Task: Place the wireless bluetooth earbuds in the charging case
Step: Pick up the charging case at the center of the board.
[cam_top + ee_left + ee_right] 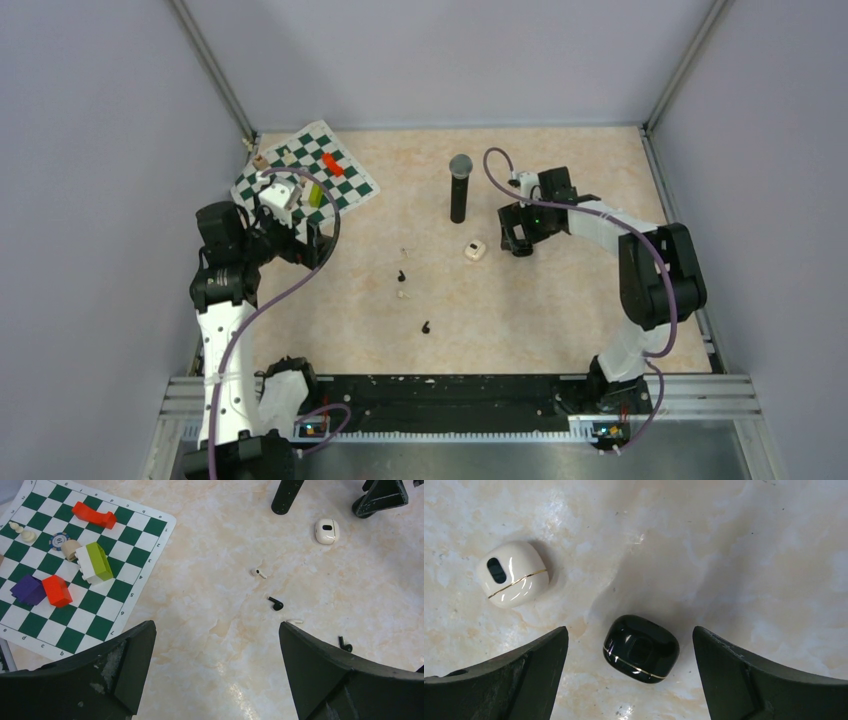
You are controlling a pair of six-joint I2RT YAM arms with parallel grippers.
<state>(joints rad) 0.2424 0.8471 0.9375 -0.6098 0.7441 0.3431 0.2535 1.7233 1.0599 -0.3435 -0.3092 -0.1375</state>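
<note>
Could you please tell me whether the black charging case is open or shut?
Shut: the black charging case has its lid closed flush along the gold seam.

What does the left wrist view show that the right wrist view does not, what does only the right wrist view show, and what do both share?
Left wrist only: the chessboard mat, its coloured blocks, a white earbud, a black earbud and the microphone. Right wrist only: nothing. Both: the white and black charging cases lying on the marbled table.
</note>
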